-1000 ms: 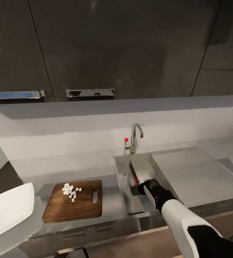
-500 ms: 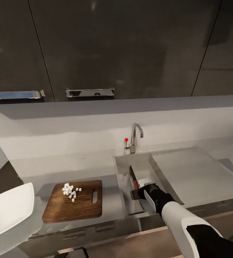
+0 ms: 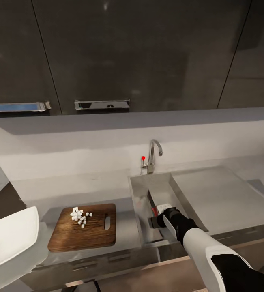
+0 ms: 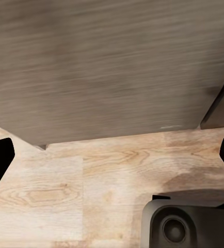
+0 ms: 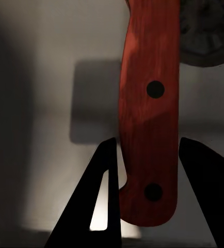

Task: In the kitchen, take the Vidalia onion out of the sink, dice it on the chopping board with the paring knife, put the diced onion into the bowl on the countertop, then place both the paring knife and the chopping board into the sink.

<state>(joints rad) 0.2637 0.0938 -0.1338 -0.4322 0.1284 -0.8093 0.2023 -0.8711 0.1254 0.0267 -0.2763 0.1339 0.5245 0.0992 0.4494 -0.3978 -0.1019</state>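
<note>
Your right gripper (image 5: pixel 145 150) pinches the paring knife (image 5: pixel 148 103) by its red handle, low inside the sink (image 3: pixel 140 190). It looks light, rigid and slick, so keep hold mid-handle, clear of the blade. Left gripper (image 4: pixel 112 155) hangs spread wide over wooden floor (image 4: pixel 65 181).

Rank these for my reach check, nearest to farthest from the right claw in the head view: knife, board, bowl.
1. Knife, at the right claw, over the sink.
2. Board, left of the sink.
3. Bowl, far left.
</note>
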